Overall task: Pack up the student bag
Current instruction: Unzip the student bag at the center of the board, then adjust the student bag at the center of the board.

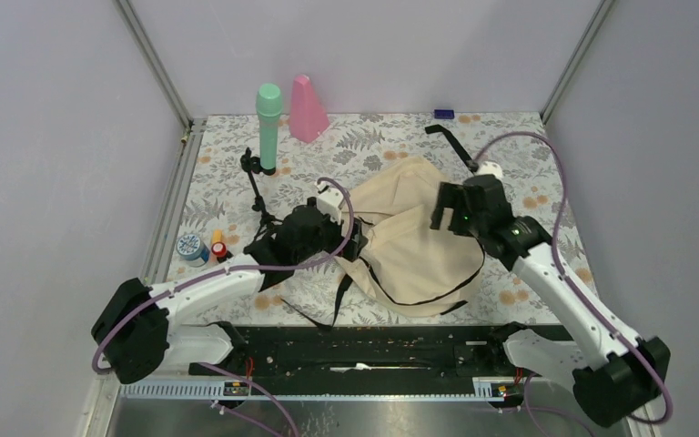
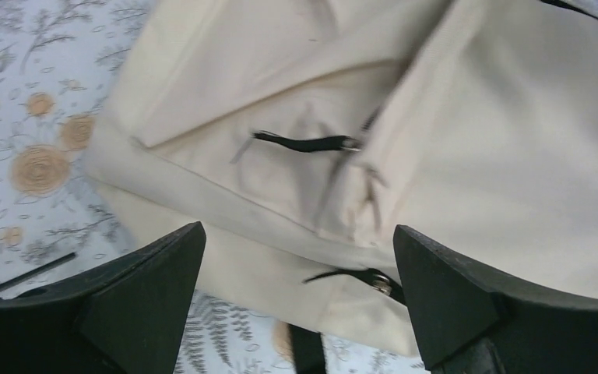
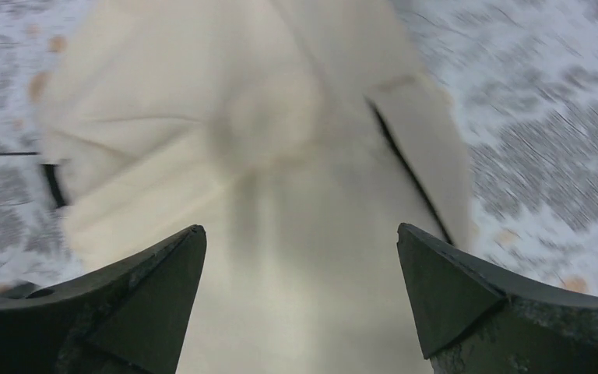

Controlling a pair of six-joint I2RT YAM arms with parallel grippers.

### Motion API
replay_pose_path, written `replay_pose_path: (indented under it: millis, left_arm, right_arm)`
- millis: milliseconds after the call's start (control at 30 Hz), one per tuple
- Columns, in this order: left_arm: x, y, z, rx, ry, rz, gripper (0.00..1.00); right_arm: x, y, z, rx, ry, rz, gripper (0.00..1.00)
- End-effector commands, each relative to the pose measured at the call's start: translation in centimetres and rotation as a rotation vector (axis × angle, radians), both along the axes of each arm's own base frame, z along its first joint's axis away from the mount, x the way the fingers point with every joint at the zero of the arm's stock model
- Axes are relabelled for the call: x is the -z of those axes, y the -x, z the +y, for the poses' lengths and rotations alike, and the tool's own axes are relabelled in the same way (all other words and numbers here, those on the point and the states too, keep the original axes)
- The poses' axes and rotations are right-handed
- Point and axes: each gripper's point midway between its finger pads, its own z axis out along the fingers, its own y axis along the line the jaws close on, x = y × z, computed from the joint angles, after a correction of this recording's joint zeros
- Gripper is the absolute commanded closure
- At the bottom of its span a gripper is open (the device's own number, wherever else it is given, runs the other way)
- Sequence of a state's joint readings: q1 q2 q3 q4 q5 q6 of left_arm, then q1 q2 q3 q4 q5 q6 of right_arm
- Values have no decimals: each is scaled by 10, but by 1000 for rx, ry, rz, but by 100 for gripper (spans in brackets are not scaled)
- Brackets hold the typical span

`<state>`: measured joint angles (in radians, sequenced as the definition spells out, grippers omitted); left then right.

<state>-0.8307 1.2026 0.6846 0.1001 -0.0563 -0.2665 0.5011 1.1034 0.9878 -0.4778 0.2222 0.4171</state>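
The student bag [image 1: 414,250] lies slumped in the middle of the table, cream fabric with black zipper trim and black straps. My left gripper [image 1: 353,242] hovers at its left edge, open with nothing between the fingers. In the left wrist view that gripper [image 2: 297,230] frames the bag [image 2: 483,117], with two black zipper pulls [image 2: 304,142] in sight. My right gripper [image 1: 446,208] hangs over the bag's upper right part, also open and empty. The right wrist view is blurred: its gripper [image 3: 300,230] sits above plain cream cloth of the bag [image 3: 280,156].
A green bottle [image 1: 268,127] and a pink cone [image 1: 308,109] stand at the back. A black clamp stand [image 1: 255,175] is left of the bag. A blue-white round item [image 1: 189,248] and small orange and red pieces [image 1: 218,246] lie at the left. A black strap [image 1: 450,141] trails toward the back.
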Motion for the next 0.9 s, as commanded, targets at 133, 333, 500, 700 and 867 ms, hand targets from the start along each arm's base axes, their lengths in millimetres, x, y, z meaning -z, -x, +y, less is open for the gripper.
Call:
replay_pose_path:
  millis: [133, 333, 500, 700, 867]
  left_arm:
    - [-46, -29, -24, 85, 97, -100, 4]
    - [-45, -32, -44, 161, 102, -91, 1]
    - [-30, -42, -54, 171, 76, -63, 1]
    - [-19, -28, -77, 264, 109, -4, 17]
    - [-18, -4, -97, 325, 114, 14, 47]
  right_arm:
    - [52, 69, -98, 325, 45, 164, 0]
    - [69, 87, -100, 397, -26, 180, 0]
    - [83, 80, -62, 295, -212, 192, 20]
    - [84, 64, -47, 251, -266, 167, 54]
    - [70, 35, -56, 244, -168, 91, 91]
